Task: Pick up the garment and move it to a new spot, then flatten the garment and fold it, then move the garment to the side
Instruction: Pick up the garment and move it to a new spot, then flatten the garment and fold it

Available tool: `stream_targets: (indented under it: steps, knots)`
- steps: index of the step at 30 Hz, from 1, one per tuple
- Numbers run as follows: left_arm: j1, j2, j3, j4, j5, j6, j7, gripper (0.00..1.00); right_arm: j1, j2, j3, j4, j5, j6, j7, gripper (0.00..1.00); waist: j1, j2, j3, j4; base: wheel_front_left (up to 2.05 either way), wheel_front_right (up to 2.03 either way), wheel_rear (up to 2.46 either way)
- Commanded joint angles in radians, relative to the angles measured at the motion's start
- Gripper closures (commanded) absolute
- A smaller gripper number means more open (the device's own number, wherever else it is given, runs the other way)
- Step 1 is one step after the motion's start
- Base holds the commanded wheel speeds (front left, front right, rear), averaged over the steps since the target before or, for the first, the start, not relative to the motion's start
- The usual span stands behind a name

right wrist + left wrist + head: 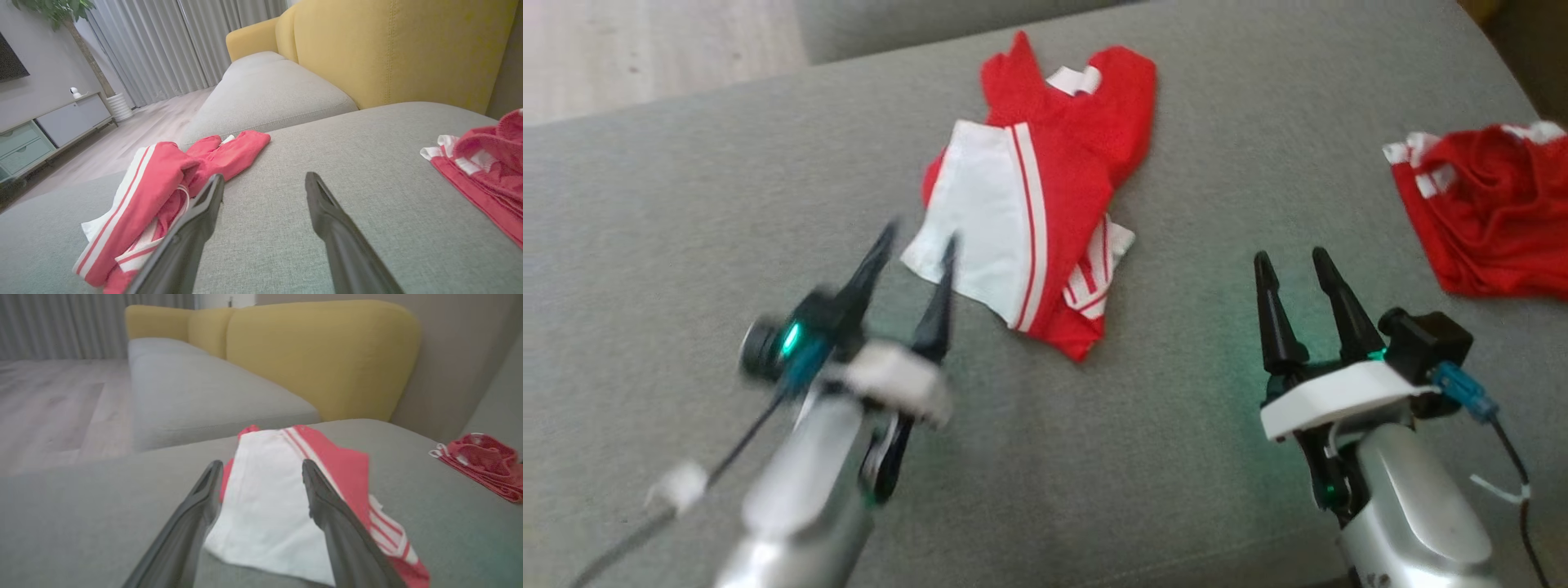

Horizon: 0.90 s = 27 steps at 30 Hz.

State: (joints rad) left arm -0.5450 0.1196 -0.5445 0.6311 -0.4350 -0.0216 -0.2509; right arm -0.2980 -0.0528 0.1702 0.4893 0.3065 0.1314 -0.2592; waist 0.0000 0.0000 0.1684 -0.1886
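crumpled garment (1054,188) beside spread left pincer (920,233)

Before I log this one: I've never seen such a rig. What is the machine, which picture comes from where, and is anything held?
It is a wheeled robot with two arms, each ending in a two-fingered pincer. One picture looks down from its head; the other two look along each arm's fingers from the wrist. The left pincer and the right pincer both stand open and hold nothing. On the grey sofa cushion lies a crumpled red and white garment, just ahead of the left pincer. A second red garment lies bunched at the far right.
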Motion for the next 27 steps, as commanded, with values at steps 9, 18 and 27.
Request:
stream_targets:
  steps: [9,18,27]
  knots:
    - [0.336,0.014,0.308,-0.217,0.116,0.098,-0.011,0.0,0.045,0.003,-0.005,-0.003,-0.028,-0.001,-0.003,0.0,0.0,0.0,-0.105,0.095,0.0,0.0,0.0]
    - [0.541,-0.041,0.445,-0.277,0.225,0.074,-0.011,0.0,0.099,0.003,-0.001,0.023,-0.032,-0.001,-0.003,0.0,0.0,0.0,-0.156,0.126,0.0,0.0,0.0]
    - [0.527,-0.066,0.439,-0.255,0.27,0.019,-0.011,0.0,0.084,0.003,0.044,0.024,-0.053,-0.001,-0.003,0.0,0.0,0.0,-0.138,0.186,0.0,0.0,0.0]
